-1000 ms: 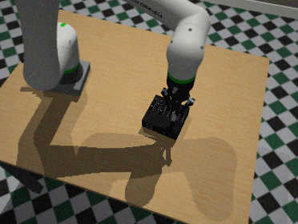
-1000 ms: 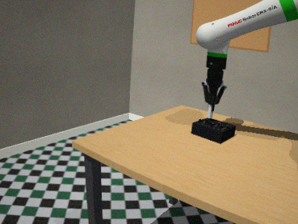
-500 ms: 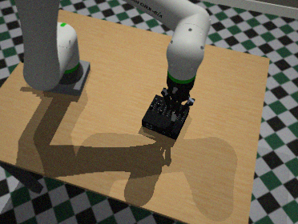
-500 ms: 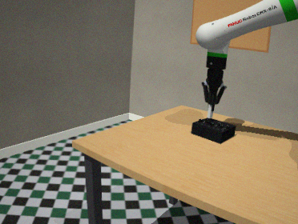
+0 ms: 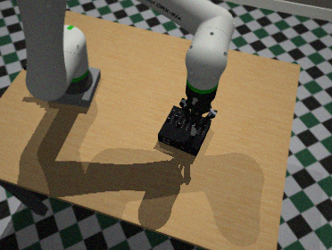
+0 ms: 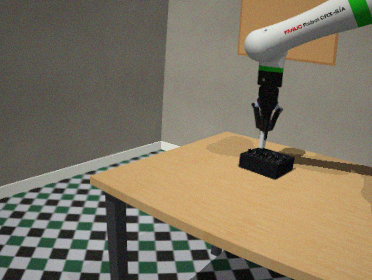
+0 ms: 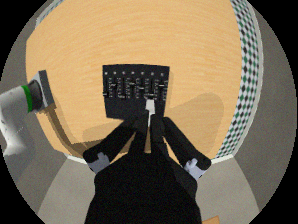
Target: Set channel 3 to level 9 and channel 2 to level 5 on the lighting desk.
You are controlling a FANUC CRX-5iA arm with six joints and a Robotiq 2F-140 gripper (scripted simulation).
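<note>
So the lighting desk [image 5: 184,131] sat flat on the bench [image 5: 250,187], out toward the side away from the arm's base plate [image 5: 95,89], skewed relative to the bench edges; the tool [image 6: 263,141] hung almost straight above it with fingers pressed together on a slim pale rod, used as a single poking tip; in the wrist view that tip came down over the right part of the fader bank, near the edge of the desk closest to the camera; my guess was the fader slots ran away from the wrist, so the next push had to go along that line; which channel the tip was over, I couldn't tell; caps were too tiny to read.
</note>
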